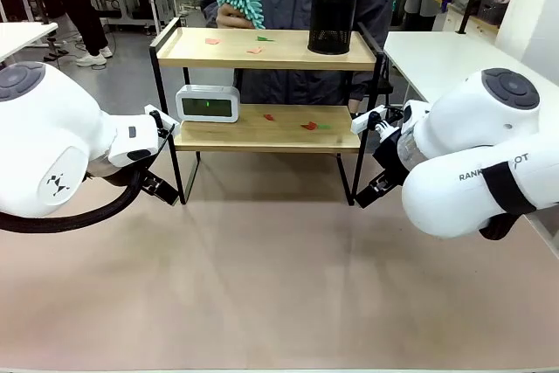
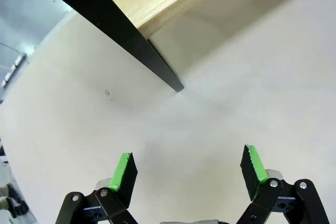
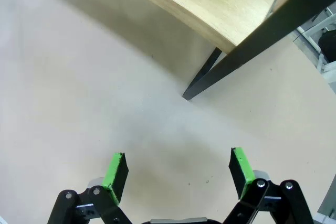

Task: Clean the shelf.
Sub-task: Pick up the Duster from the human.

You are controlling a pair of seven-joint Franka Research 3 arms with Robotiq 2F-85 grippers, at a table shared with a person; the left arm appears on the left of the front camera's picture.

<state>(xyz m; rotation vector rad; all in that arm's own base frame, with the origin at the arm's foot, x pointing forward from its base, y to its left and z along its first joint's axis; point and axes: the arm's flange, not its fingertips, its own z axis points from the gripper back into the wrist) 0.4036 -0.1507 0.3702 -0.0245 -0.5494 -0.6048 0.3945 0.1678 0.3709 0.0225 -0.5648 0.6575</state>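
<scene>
On the shelf (image 1: 288, 57): clock (image 1: 208, 103), mesh cup (image 1: 333, 8).

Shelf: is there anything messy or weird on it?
Small red, pink and green scraps lie scattered on both boards of the shelf, near the clock and the black mesh cup. They look like litter; nothing looks tipped or broken.

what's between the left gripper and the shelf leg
Bare tabletop from the left gripper to the shelf leg, seen in the left wrist view.
</scene>
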